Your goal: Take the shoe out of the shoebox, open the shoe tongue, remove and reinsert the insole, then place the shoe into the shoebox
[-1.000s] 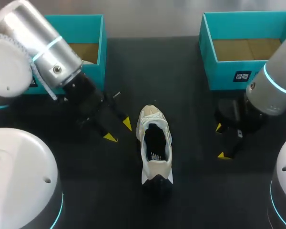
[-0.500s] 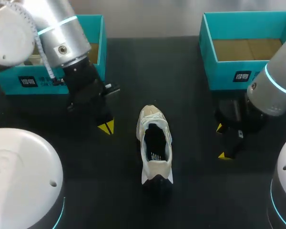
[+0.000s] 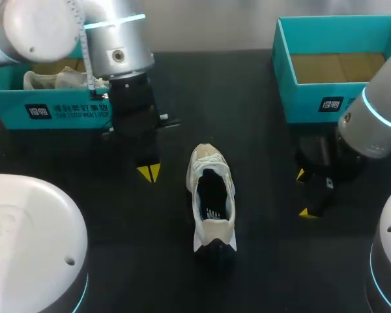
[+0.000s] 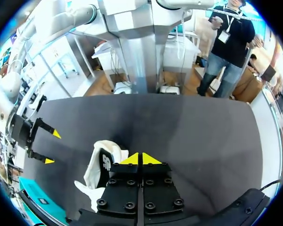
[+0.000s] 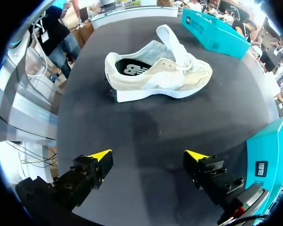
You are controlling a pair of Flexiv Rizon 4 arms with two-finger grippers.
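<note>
A cream and white shoe [image 3: 211,195] lies in the middle of the black table, toe toward the far side, its tongue pulled up and the dark insole [image 5: 132,67] showing inside. My left gripper [image 3: 148,172] hangs just left of the shoe's toe, shut with its yellow tips together and nothing in them. In the left wrist view the shoe [image 4: 101,162] lies beside and under that gripper [image 4: 140,159]. My right gripper [image 3: 302,193] stands open well to the right of the shoe. From its wrist, the shoe [image 5: 155,73] lies ahead of the wide-open gripper [image 5: 148,155].
A teal shoebox [image 3: 65,111] at the back left holds a pale shoe or paper [image 3: 52,79]. A second teal shoebox [image 3: 313,98] at the back right shows a bare brown bottom. Black table lies open around the shoe.
My left gripper has shut and its arm has swung upright, the tips drawing a little away from the shoe. The right arm and the shoe have not moved.
</note>
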